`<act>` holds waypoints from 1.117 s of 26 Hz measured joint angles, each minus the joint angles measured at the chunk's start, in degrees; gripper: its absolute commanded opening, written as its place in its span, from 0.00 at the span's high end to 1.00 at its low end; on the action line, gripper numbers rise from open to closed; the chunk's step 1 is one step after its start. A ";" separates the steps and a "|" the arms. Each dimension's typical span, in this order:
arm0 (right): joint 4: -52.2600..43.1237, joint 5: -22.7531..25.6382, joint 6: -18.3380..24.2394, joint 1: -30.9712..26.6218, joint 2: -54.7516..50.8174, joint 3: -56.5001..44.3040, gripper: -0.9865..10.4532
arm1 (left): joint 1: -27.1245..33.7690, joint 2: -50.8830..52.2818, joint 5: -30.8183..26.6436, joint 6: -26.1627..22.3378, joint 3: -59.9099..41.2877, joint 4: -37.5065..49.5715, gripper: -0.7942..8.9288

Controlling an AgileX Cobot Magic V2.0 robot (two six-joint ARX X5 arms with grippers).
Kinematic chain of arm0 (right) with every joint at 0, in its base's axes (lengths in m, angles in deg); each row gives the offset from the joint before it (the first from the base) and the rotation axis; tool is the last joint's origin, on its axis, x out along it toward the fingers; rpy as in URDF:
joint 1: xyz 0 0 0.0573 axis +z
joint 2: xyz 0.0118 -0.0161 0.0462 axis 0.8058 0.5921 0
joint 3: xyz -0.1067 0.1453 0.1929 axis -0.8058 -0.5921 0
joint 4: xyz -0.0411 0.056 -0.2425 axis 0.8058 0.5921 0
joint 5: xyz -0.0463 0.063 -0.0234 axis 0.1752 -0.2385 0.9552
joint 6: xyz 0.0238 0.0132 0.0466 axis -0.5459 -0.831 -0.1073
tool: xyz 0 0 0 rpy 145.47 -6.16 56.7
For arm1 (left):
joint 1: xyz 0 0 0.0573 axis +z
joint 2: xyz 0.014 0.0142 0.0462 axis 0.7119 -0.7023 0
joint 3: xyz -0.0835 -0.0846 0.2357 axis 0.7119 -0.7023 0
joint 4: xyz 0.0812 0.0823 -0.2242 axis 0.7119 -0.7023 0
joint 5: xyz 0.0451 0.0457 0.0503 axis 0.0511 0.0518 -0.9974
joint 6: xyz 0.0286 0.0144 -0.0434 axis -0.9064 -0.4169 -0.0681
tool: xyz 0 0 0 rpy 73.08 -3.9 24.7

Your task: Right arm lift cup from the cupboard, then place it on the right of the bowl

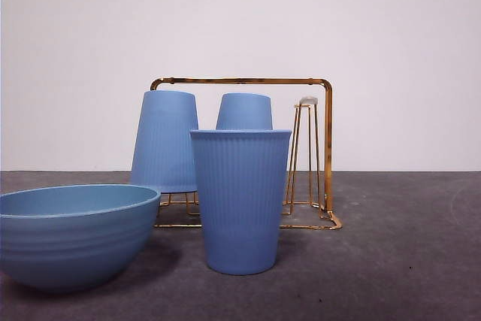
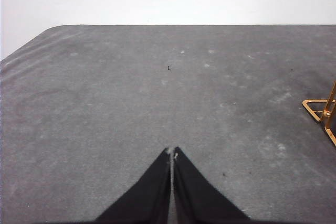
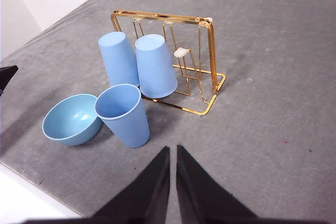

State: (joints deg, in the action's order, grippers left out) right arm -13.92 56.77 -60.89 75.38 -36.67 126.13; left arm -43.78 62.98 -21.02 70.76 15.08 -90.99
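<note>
An upright blue cup (image 1: 240,201) (image 3: 123,115) stands on the table just right of the bowl (image 1: 75,238) (image 3: 71,119), with a small gap between them. Behind them is the gold wire cupboard (image 1: 328,148) (image 3: 209,21). It holds two more blue cups upside down on its prongs (image 1: 165,140) (image 1: 244,110). My right gripper (image 3: 173,148) is shut and empty, held back well above and in front of the upright cup. My left gripper (image 2: 172,150) is shut over bare table, and a corner of the cupboard (image 2: 326,113) shows at the edge of its view.
The grey table runs to a white wall behind. In the right wrist view its near edge drops off close to the bowl. A black tip (image 3: 8,73) shows at that view's side edge. One prong of the cupboard (image 1: 307,148) holds nothing.
</note>
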 measured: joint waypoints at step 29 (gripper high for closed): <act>-5.33 -0.07 0.00 -3.91 -0.04 -3.43 0.90 | 0.00 0.00 0.00 0.20 0.00 0.26 0.91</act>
State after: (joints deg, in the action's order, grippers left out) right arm -19.25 56.71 -60.89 71.47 -36.72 122.70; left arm -43.78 62.98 -21.02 70.96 15.08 -90.72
